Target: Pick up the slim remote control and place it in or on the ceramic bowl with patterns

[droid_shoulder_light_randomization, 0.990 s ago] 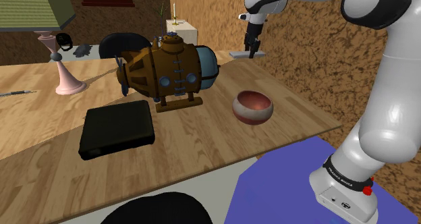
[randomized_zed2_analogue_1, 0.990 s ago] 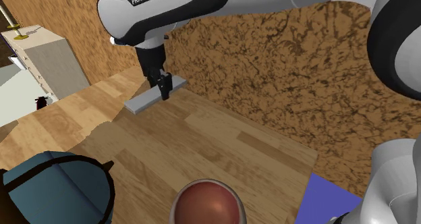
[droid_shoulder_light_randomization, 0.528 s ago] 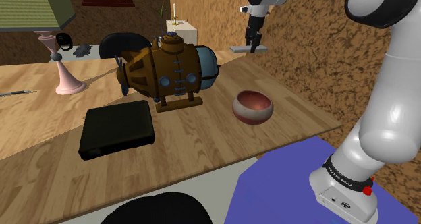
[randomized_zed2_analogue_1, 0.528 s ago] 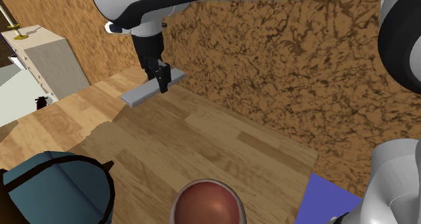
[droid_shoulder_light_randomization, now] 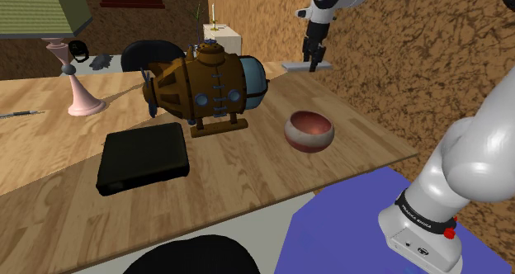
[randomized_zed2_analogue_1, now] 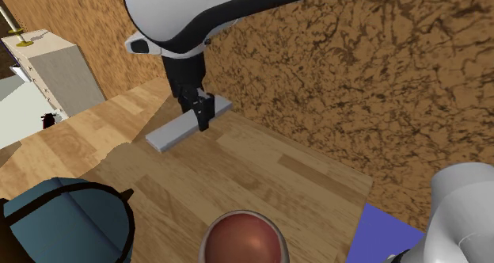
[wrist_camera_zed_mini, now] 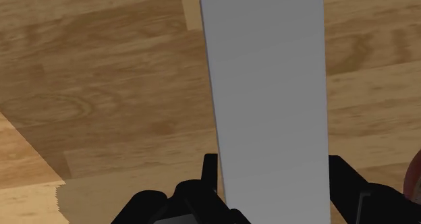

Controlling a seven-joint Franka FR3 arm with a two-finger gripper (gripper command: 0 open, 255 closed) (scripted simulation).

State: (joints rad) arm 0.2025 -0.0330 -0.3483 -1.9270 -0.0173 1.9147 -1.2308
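Observation:
The slim remote [droid_shoulder_light_randomization: 295, 66] is a plain flat grey slab, and my gripper [droid_shoulder_light_randomization: 313, 60] is shut on one end of it, above the table's far corner. From the second exterior view, the remote [randomized_zed2_analogue_1: 170, 132] hangs level over the wood, with the gripper [randomized_zed2_analogue_1: 203, 119] clasping its end nearest the wall. Looking along the hand, the black fingers [wrist_camera_zed_mini: 210, 175] squeeze the remote [wrist_camera_zed_mini: 266, 88] from both sides. The reddish bowl [droid_shoulder_light_randomization: 309, 130] with a pale band stands on the table nearer the stand, empty; it is also at the second exterior view's lower edge [randomized_zed2_analogue_1: 241, 238].
A brown and blue submarine model [droid_shoulder_light_randomization: 206, 87] stands mid-table beside the bowl. A black box [droid_shoulder_light_randomization: 142, 155] and a pink lamp base [droid_shoulder_light_randomization: 82, 99] lie further to the shoulder view's left. A mottled brown wall [randomized_zed2_analogue_1: 332, 55] runs close behind the gripper.
The gripper, still shut on the remote, has risen from the table and then shifted a little away from the wall, toward the bowl's side.

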